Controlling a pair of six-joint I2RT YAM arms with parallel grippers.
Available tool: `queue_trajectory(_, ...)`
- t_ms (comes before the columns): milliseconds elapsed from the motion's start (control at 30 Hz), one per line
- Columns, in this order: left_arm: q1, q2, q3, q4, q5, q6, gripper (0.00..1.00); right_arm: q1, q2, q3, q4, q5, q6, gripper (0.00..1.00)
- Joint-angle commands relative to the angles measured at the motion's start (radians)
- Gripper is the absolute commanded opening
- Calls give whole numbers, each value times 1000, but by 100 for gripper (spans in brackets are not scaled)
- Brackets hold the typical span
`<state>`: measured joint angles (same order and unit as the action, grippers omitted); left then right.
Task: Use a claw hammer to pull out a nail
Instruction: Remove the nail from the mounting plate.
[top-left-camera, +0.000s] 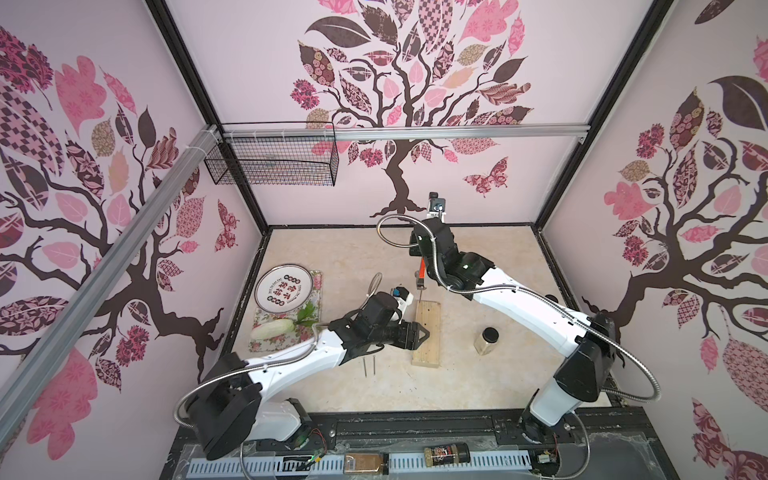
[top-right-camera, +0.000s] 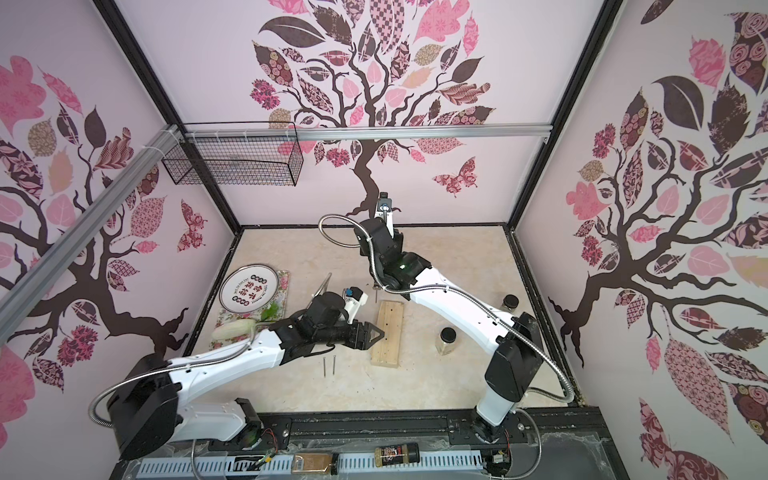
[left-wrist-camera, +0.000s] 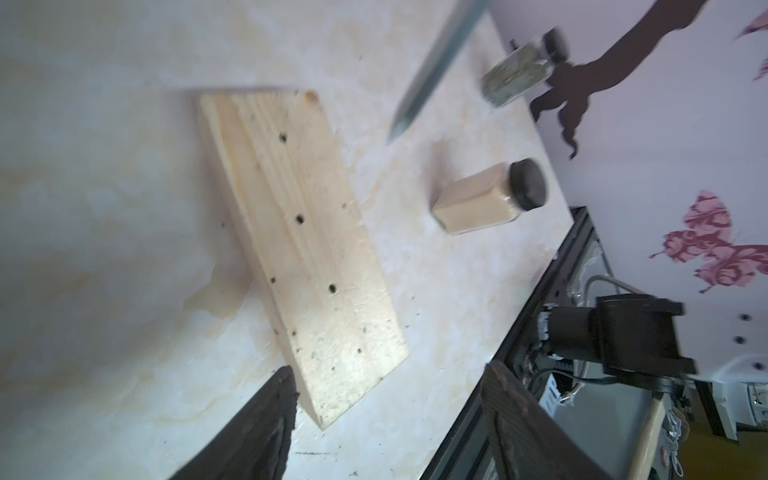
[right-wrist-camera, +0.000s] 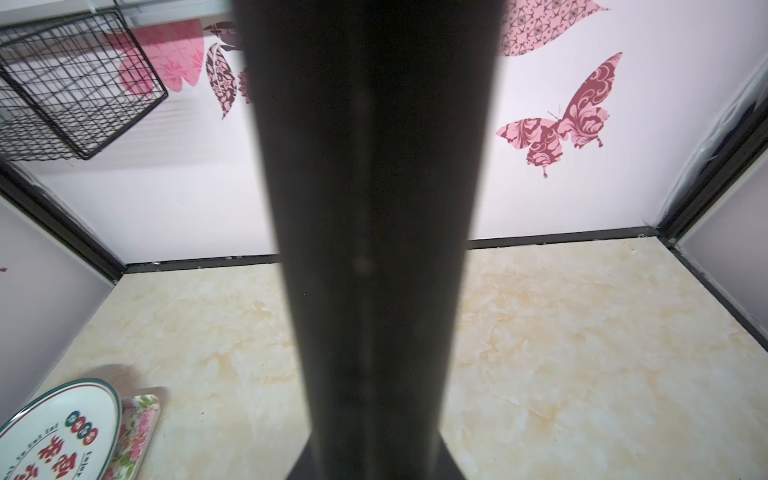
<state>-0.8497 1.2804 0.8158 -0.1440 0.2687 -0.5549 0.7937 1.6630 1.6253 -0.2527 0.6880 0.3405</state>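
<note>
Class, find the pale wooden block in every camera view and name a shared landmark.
In a top view: wooden block, lower centre.
In a top view: the block, lower centre too.
Left wrist: centre, running diagonally.
Right wrist: not in it; the claw hammer handle fills the middle.
Landmark: black-lidded jar beside the block, absent from right wrist.

Lower left in the right wrist view, the round plate (right-wrist-camera: 95, 384) carries large red Chinese characters, too cropped to make out, with small green Latin lettering arcing around them, of which "Eat Eat" and "Enjoy" seem readable. In a top view, the spice bottle (top-left-camera: 446, 455) at the bottom edge bears a dark printed label, too small to read.
</note>
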Motion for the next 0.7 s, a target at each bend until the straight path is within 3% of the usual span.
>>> queue_trajectory(0,3,-66,58,7,-31,82,75,4,-26,61,-59,-67,25,5)
queue_trajectory(300,63,-73,112,26,32,107,71,4,-96,56,-85,-158,58,5)
queue_trajectory(667,64,-23,134,56,93,102,64,5,-101,71,-74,-190,74,5)
